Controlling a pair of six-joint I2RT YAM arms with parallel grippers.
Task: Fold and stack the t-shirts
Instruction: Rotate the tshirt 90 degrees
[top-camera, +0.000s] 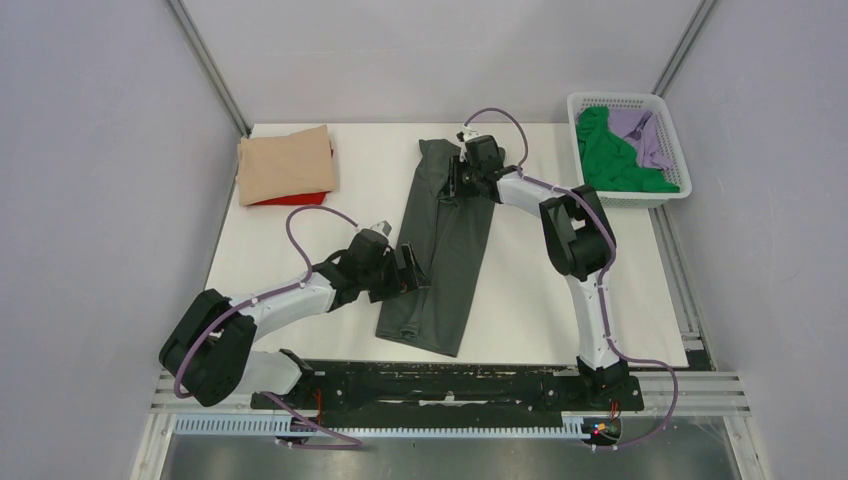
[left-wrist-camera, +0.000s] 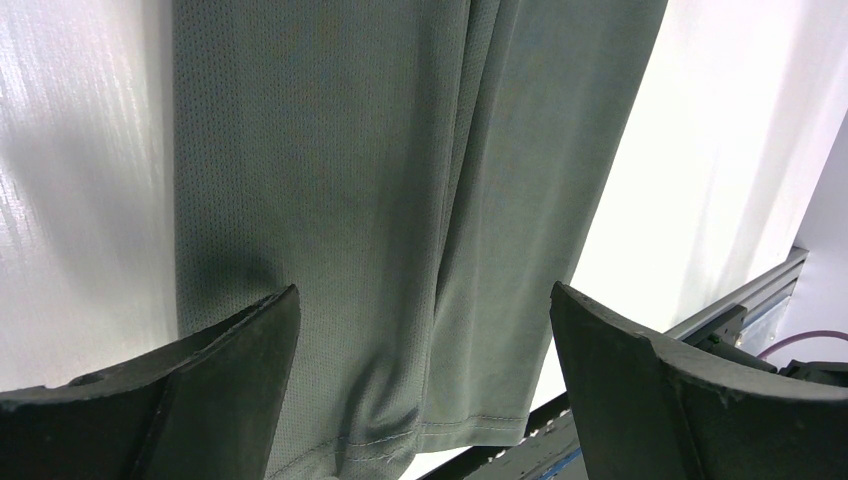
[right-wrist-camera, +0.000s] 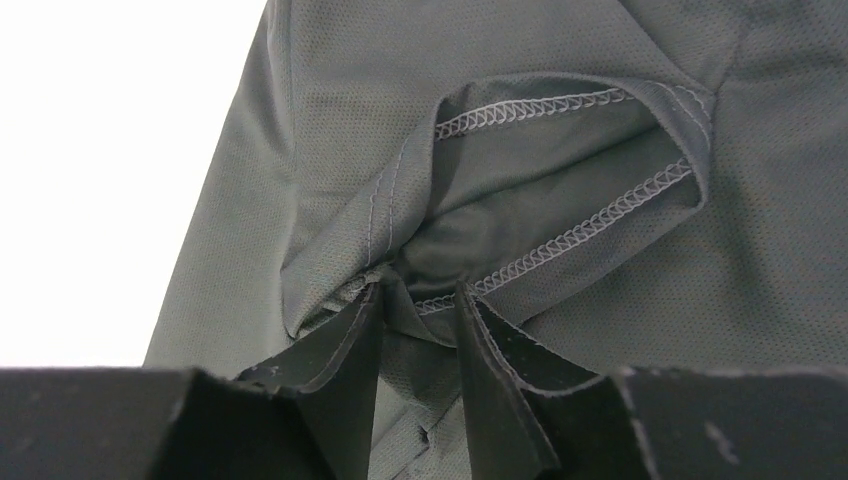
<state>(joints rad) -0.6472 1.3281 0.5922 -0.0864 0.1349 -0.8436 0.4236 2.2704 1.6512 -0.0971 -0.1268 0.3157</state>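
A dark grey t-shirt (top-camera: 445, 250) lies folded into a long strip down the middle of the white table. My left gripper (top-camera: 410, 272) hovers open at the strip's left edge near its lower end; the left wrist view shows the hem (left-wrist-camera: 470, 425) between the widely spread jaws of the gripper (left-wrist-camera: 425, 290). My right gripper (top-camera: 458, 183) is at the strip's far end. In the right wrist view its jaws (right-wrist-camera: 420, 285) stand slightly apart, closing on bunched sleeve cloth (right-wrist-camera: 560, 150) between the tips. A folded tan t-shirt (top-camera: 287, 165) rests on a red one (top-camera: 290, 199) at the far left.
A white lattice basket (top-camera: 620, 98) stands at the far right corner and holds a green t-shirt (top-camera: 610, 160) and a lilac one (top-camera: 640, 130). Grey walls close in the table on three sides. A black rail (top-camera: 450, 385) runs along the near edge.
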